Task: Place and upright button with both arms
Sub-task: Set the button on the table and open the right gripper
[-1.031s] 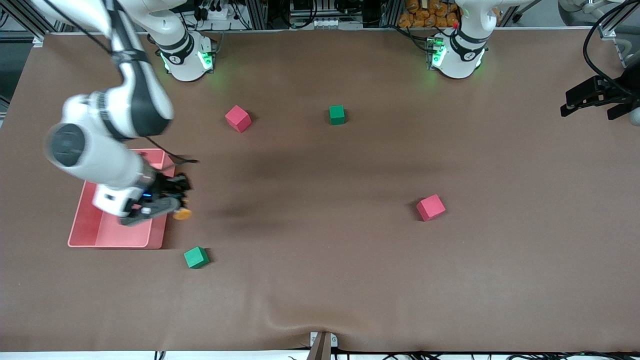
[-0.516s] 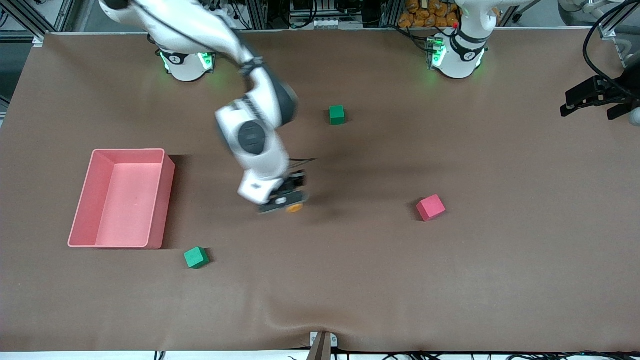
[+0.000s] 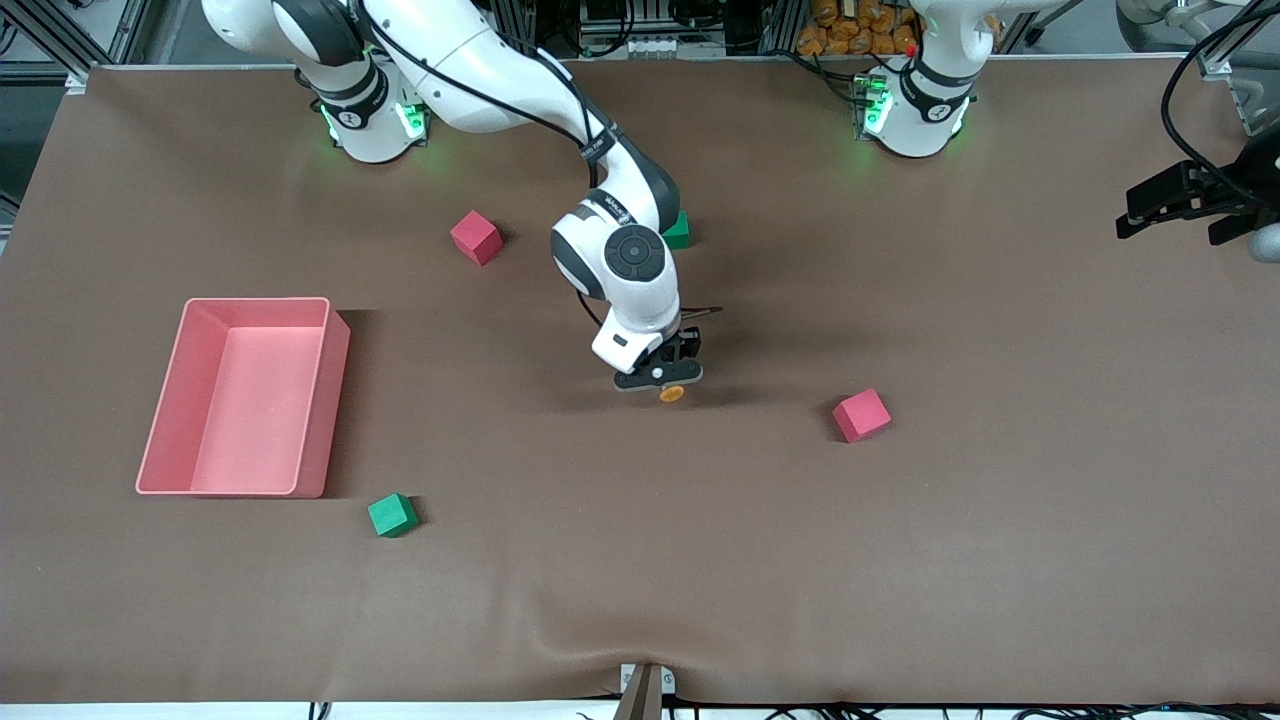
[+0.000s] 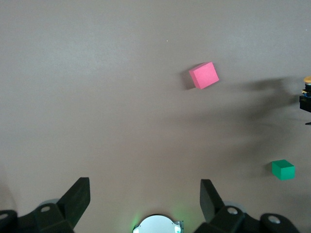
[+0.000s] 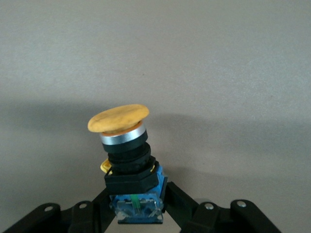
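Observation:
The button (image 5: 124, 145) has an orange cap, a silver ring, a black body and a blue base. My right gripper (image 5: 137, 196) is shut on that blue base, with the cap pointing away from the fingers and leaning a little. In the front view the right gripper (image 3: 660, 372) hangs low over the middle of the table, the button's orange cap (image 3: 671, 393) showing just under it. My left gripper (image 4: 145, 183) is open and empty, high above its own arm's base (image 4: 158, 225). It is at the right edge of the front view.
A red cube (image 3: 861, 415) lies beside the button toward the left arm's end. A green cube (image 3: 682, 232) is partly hidden by the right arm, with a red cube (image 3: 476, 237) beside it. A pink tray (image 3: 330, 400) and green cube (image 3: 392, 515) lie toward the right arm's end.
The right arm has swung from over the pink tray to the middle of the table, carrying the button in its shut gripper. The left arm has stayed in place.

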Controlling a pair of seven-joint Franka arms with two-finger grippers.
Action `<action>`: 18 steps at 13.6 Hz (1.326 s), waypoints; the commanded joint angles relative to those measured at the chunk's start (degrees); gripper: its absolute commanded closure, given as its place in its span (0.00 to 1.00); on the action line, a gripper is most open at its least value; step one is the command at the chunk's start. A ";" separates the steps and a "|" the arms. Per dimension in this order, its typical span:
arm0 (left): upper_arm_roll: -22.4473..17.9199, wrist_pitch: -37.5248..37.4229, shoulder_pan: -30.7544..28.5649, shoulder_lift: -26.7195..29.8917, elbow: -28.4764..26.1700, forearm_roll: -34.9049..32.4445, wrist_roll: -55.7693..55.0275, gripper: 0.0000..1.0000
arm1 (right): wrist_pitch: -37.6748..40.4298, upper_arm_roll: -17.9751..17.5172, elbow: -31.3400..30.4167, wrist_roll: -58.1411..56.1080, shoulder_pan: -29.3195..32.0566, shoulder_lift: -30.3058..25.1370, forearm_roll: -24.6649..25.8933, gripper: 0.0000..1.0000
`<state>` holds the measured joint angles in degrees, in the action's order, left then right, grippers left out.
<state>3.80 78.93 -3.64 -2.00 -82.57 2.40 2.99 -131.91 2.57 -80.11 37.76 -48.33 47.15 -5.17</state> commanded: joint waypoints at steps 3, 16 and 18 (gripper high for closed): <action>0.50 -0.80 -0.49 -0.11 0.39 -0.47 0.96 0.00 | 0.77 0.60 2.07 1.87 -0.45 1.36 -0.72 0.92; 0.86 -1.94 0.30 -0.99 0.39 -0.12 1.05 0.00 | -0.37 0.68 2.24 6.97 -1.24 1.02 -1.33 0.00; 1.12 -1.94 0.74 -1.60 0.39 0.06 1.05 0.00 | 2.51 0.68 2.24 6.71 -0.54 -1.87 -1.33 0.00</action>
<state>4.52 77.76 -3.14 -2.80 -82.69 2.41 3.00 -132.87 2.81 -77.88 44.29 -49.09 48.42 -5.34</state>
